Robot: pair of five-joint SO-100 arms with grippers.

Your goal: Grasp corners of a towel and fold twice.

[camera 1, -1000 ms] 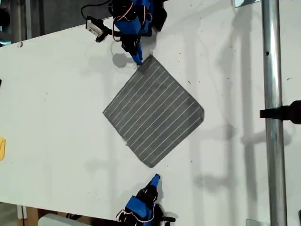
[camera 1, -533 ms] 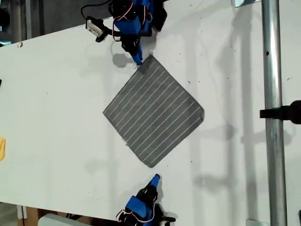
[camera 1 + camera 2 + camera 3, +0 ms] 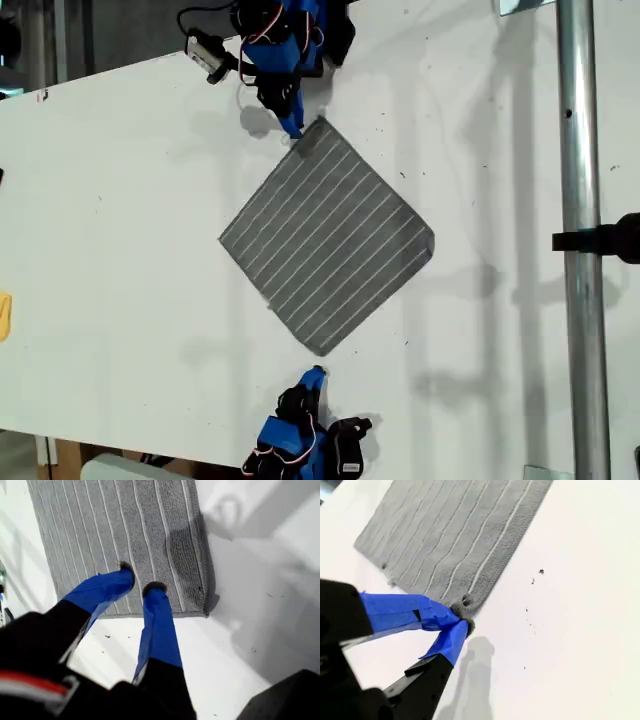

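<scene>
Towel [image 3: 327, 235] flat, corners by each hand — first [image 3: 139, 583], second [image 3: 462, 617].

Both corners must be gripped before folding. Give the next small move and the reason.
Probably close my first end effector on the towel: its jaws stand apart over the cloth beside a corner, nothing pinched. My second end effector is shut at the opposite corner.

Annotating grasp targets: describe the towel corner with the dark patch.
On the white table lies the grey striped towel, set like a diamond. It is the corner toward the exterior view's top; only it carries that darker patch.
</scene>
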